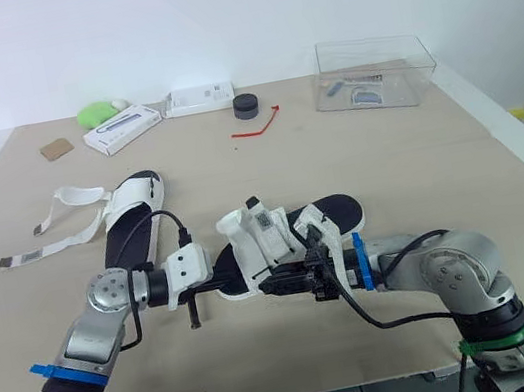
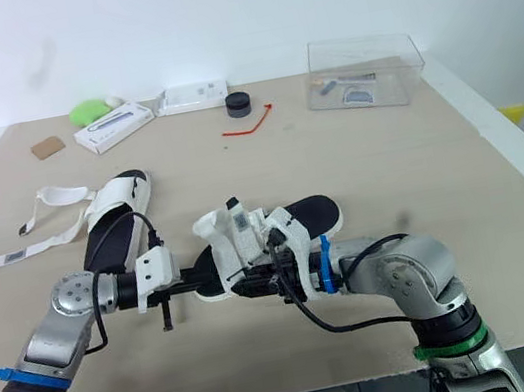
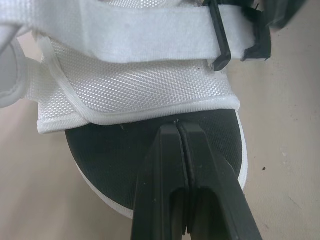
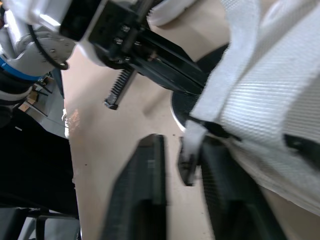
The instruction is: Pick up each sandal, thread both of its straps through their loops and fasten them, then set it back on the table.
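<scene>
The table (image 1: 502,174) fills my head views. The near sandal (image 1: 338,211) lies at front centre, between both arms, black footbed up and its white upper toward the left arm. I cannot tell whether it rests on the table. The far sandal (image 1: 132,221) lies well to the left, its loose straps (image 1: 68,202) spread flat across the table. A clear box (image 1: 375,75) stands at the back right. The left gripper (image 3: 178,126) has its fingers pressed together over the footbed, tips touching the rim of the white upper; I cannot tell whether fabric is pinched. The right gripper (image 4: 182,142) has its fingers parted, with a strap end (image 4: 192,131) between them.
</scene>
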You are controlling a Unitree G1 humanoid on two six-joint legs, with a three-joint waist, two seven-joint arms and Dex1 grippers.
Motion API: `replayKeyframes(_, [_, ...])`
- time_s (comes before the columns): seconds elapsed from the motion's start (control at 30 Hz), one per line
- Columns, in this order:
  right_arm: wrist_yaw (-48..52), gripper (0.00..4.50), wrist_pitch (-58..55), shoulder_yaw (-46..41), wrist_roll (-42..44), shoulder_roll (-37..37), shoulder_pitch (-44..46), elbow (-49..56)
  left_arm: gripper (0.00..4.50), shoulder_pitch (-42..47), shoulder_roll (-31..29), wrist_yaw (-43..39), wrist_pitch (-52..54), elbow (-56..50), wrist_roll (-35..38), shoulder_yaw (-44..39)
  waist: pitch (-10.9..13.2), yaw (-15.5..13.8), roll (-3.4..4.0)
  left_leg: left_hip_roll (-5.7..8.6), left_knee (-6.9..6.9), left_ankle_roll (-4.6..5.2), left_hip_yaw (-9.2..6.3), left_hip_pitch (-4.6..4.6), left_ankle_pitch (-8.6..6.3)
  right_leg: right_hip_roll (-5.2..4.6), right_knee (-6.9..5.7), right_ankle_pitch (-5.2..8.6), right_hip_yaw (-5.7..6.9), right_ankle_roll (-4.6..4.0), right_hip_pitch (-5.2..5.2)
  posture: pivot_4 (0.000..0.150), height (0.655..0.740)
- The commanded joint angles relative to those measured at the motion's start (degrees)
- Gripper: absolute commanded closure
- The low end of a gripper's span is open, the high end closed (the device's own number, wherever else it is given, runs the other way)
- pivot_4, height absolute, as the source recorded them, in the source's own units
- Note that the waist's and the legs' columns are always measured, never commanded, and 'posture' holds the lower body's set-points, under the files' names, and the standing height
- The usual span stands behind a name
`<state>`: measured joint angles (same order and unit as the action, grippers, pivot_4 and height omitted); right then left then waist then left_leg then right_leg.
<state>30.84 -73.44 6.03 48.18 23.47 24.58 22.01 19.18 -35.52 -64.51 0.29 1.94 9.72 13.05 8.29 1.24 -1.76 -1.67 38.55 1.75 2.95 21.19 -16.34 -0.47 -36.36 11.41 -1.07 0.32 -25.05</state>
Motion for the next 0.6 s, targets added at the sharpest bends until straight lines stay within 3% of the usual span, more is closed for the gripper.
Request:
replayKeyframes(0.03, [0.0,4.43,-1.7,-0.5,1.6,-0.2,1.0,0.6,4.5,-2.3,-0.8,-0.2,1.8,1.7,-3.0,2.6,0.0,0.0,0.0,0.0,0.0,0.0,0.0,0.0,0.0,-0.01,0.0,0.0,0.0,0.0,0.0,0.15,0.74])
replayKeyframes(0.6, [5.0,4.43,-16.6,-4.1,13.3,9.5,-6.2,7.0,4.5,-2.8,-0.6,0.3,1.9,1.5,-3.1,2.8,0.0,0.0,-0.01,0.0,-0.02,0.0,-0.04,-0.01,-0.01,0.01,0.01,0.03,0.02,0.01,0.02,0.15,0.74])
